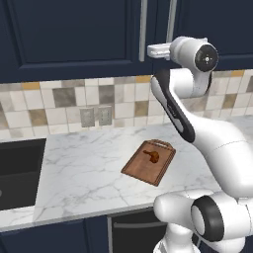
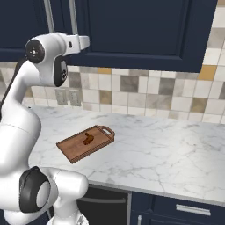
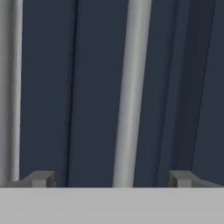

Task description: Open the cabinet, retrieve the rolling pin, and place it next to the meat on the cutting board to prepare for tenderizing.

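My gripper is raised to the wide dark navy wall cabinet, its two small dark fingertips spread wide apart and holding nothing. In the hand view a long silver bar handle runs nearly upright, leaning slightly, between my open jaws; whether I touch it I cannot tell. A second silver bar stands at the far left of that view. Both doors are shut, and the handles hang vertically side by side where the doors meet.

Below me, on the white marble counter, lies the rectangular reddish-brown wooden cutting board. Its long axis runs diagonally, with the thin arched handle at the end nearer the tiled wall. On the board, near its middle, rests the small reddish-brown drumstick-shaped piece of meat, its length lying roughly across the board's.

Two grey wall outlets sit in the beige and grey tile backsplash, and a dark sink is set into the counter far to the left. I can read no writing, brand or label anywhere.
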